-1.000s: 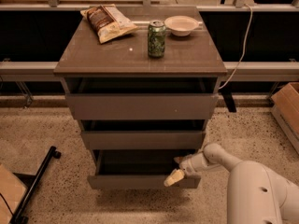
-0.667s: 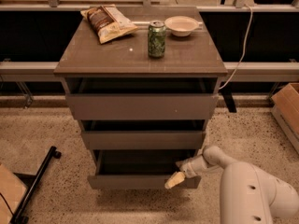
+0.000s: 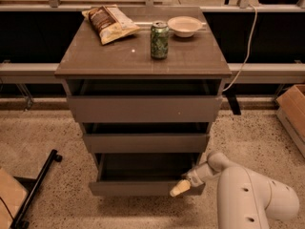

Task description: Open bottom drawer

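The bottom drawer is the lowest of three grey-brown fronts in a small cabinet. It stands pulled out a little, with a dark gap above its front panel. My gripper is at the right end of that front panel, at its top edge, with its pale tip against the panel. My white arm reaches in from the lower right.
On the cabinet top lie a chip bag, a green can and a white bowl. A cardboard box stands at the right, a black bar lies on the floor at the left, and a cable hangs at the right.
The gripper and arm have stayed at the drawer's right front corner. The bottom drawer stands out no further.
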